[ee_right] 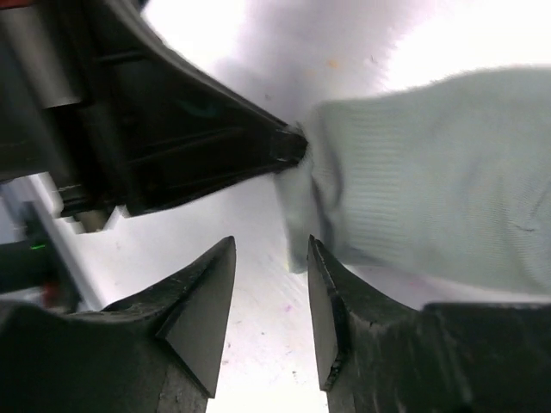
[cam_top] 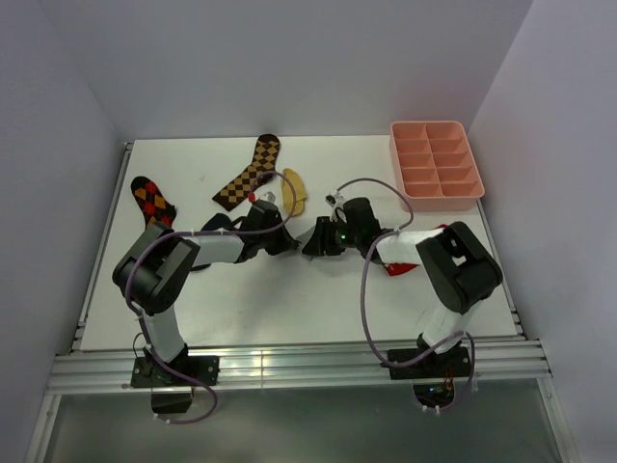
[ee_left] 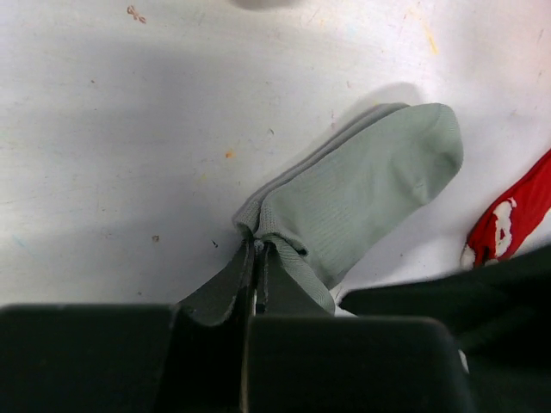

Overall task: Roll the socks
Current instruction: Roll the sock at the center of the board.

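Note:
A grey ankle sock (ee_left: 362, 194) lies flat on the white table, toe pointing away. My left gripper (ee_left: 256, 251) is shut on its cuff edge. In the right wrist view the same sock (ee_right: 430, 181) fills the upper right, and the left gripper's fingertips (ee_right: 288, 144) pinch its corner. My right gripper (ee_right: 271, 258) is open and empty, its jaws just short of the sock's edge, low over the table. In the top view both grippers, left (cam_top: 287, 239) and right (cam_top: 314, 241), meet mid-table and hide the grey sock. A mustard yellow sock (cam_top: 294, 189) lies behind them. The navy sock is partly hidden beneath the left arm.
A brown checkered sock (cam_top: 249, 174) and a red-black argyle sock (cam_top: 151, 200) lie at the back left. A red sock with white trim (ee_left: 508, 219) lies beside the right arm. A pink compartment tray (cam_top: 436, 164) stands at the back right.

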`<state>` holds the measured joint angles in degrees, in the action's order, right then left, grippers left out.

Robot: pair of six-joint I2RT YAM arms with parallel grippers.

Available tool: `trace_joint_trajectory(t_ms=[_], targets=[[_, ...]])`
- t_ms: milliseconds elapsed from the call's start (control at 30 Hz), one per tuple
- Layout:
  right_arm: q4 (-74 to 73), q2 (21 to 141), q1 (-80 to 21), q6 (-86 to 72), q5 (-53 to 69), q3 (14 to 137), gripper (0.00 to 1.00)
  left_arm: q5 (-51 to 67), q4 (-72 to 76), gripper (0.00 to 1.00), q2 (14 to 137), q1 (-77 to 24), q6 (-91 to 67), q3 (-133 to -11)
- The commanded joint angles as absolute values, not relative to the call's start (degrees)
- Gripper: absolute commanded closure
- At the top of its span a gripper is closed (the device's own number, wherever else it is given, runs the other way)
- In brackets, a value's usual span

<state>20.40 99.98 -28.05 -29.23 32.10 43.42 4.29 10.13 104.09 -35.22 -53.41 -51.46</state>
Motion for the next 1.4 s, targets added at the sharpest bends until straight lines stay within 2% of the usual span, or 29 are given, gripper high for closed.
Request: trace_joint_trajectory(t_ms=[0, 233, 433, 1067, 1167, 1233, 1367], targets=[[14.77, 92.83, -32.6, -18.82, 16.84, 43.5, 0.53, 1.76, 4.66, 1.0, 102.83, -35.6, -50.63, -53.52], [17.3, 91.23, -41.39, -8.02, 1.17, 42.28, 0.53, 1.84, 1.5, 1.0, 102.83, -35.68, -50.1, -55.46], [21.97, 93.16, -46.67, -3.96, -6.84, 41.31, 0.53, 2.37, 0.53, 1.0, 102.83, -35.77, -49.92, -56.34], [19.69, 100.98, -52.38, 1.23, -16.26, 46.76, 0.56, 3.34, -2.9, 1.0, 102.83, -35.86, -50.54, -57.66], [18.29, 101.95, -52.38, 0.18, -17.22, 47.37, 0.62, 3.08, -3.25, 1.0, 102.48, -35.77, -50.54, -57.66], [17.67, 102.3, -52.38, 0.09, -17.49, 47.37, 0.72, 2.9, -3.25, 1.0, 102.13, -35.86, -50.8, -57.57], [15.74, 102.13, -52.21, -2.28, -17.49, 47.81, 0.99, 2.81, -2.37, 1.0, 101.25, -35.77, -51.68, -56.96]])
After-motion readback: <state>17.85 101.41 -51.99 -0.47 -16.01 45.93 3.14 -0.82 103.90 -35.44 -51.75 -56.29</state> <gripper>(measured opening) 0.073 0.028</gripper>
